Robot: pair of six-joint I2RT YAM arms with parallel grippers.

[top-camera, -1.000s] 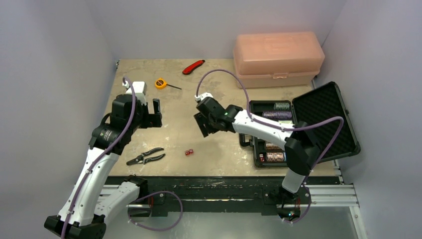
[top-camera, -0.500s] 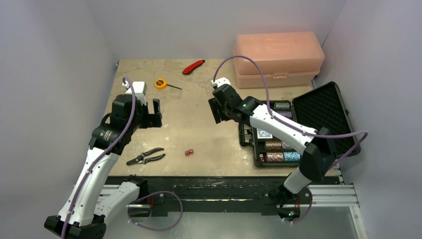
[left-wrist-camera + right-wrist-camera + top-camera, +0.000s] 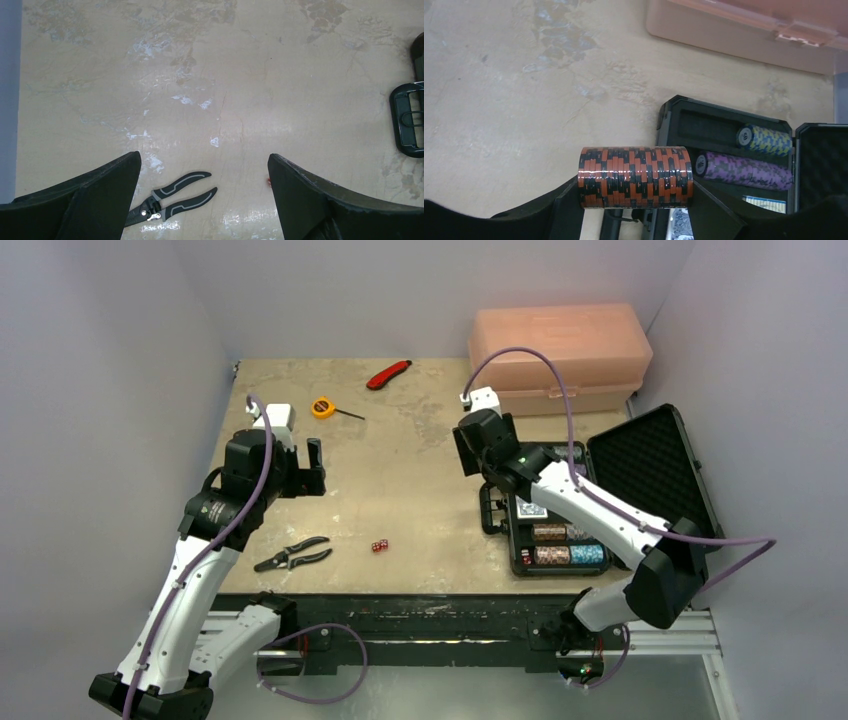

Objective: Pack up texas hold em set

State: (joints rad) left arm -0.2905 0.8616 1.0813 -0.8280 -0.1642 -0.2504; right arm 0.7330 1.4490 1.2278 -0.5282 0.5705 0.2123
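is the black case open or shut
Open: the case has its lid folded back to the right, chip rolls exposed inside.

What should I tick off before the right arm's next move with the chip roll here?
1. Grip: orange-and-black chip roll sits level, clamped between the right gripper fingers: ok.
2. Case open, lid laid back: ok.
3. Free slot beside the yellow-and-blue roll: ok.
4. Roll lined up over that slot: not ok; it hangs beside the case, over the table.
5. Left gripper open, away from the case: ok.
6. Red dice packed: not ok; they lie on the table.
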